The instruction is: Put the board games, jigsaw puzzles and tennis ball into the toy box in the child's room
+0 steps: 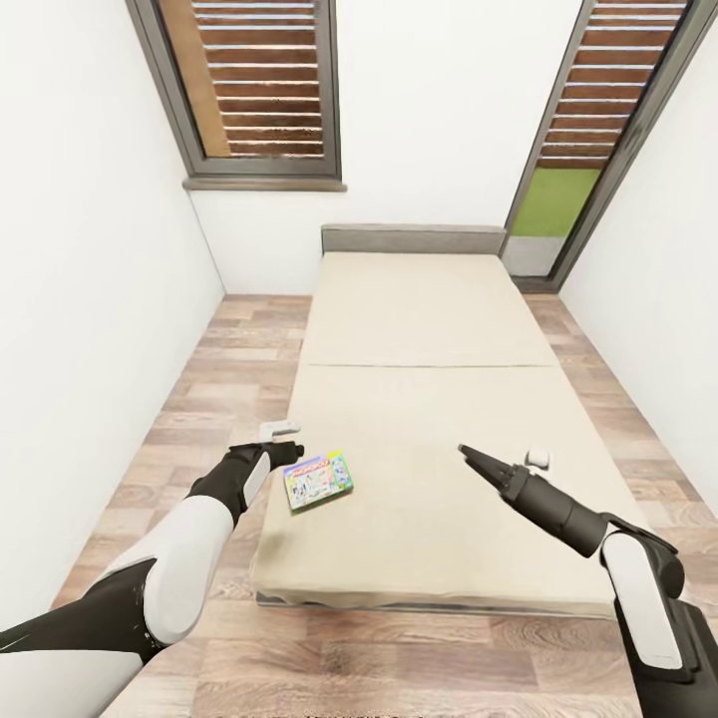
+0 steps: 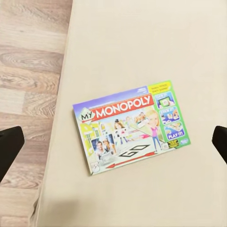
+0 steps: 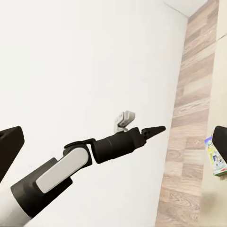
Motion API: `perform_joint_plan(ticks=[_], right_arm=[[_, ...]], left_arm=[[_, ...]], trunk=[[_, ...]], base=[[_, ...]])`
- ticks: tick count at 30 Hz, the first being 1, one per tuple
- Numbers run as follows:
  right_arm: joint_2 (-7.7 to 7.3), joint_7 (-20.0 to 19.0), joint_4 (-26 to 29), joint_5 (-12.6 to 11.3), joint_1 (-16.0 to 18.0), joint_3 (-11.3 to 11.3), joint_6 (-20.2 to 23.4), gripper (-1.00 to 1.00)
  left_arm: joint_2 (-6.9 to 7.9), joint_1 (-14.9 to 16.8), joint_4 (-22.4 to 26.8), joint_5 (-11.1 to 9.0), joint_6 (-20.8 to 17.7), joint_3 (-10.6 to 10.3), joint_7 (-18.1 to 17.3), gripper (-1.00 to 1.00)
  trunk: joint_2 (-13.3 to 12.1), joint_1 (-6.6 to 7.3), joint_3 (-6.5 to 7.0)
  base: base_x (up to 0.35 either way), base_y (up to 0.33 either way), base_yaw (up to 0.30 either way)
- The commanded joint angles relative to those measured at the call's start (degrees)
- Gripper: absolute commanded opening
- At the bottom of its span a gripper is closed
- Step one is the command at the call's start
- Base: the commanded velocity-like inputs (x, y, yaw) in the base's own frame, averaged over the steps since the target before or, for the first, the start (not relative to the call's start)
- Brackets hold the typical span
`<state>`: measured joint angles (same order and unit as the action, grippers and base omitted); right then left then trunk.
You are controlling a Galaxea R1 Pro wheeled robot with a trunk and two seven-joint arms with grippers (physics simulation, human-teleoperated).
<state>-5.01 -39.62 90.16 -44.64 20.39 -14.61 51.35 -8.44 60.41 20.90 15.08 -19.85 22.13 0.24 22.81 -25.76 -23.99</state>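
Note:
A Monopoly board game [image 1: 319, 481] [image 2: 130, 126] lies flat on the beige mattress of the bed [image 1: 429, 319], near its front left corner. My left gripper [image 1: 287, 451] [image 2: 113, 146] hovers above the box, open, its fingers [image 2: 9, 151] wide apart on either side and holding nothing. Over the front right part of the mattress my right gripper [image 1: 471, 456] [image 3: 113, 146] is also open and empty, pointing toward the left arm [image 3: 109, 146]. An edge of the box [image 3: 215, 158] also appears in the right wrist view.
The bed fills the middle of a narrow white-walled room, headboard [image 1: 414, 239] against the far wall. Wood-plank floor [image 1: 219, 369] runs along both sides and the foot. A slatted window [image 1: 254, 80] is at the back left and a tall glazed one [image 1: 588, 150] at the back right.

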Motion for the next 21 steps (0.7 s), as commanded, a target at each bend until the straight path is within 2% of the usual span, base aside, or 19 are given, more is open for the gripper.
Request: perform_joint_plan(ticks=[1, 21], right_arm=[[0.07, -0.85, 0.01, 0.04, -0.06, -0.55, 0.48, 1.0], [0.32, -1.95, -0.08, 0.67, -0.26, -1.15, 0.43, 1.0]], left_arm=[[-0.08, 0.03, 0.11, 0.48, -0.02, 0.37, -0.05, 1.0], [-0.36, -0.02, 0.11, 0.48, 0.5, 0.37, -0.06, 1.0]], trunk=[[0.1, -0.03, -0.19], [0.1, -0.03, -2.07]], base=[[0.0, 0.0, 0.0], [0.0, 0.0, 0.0]])
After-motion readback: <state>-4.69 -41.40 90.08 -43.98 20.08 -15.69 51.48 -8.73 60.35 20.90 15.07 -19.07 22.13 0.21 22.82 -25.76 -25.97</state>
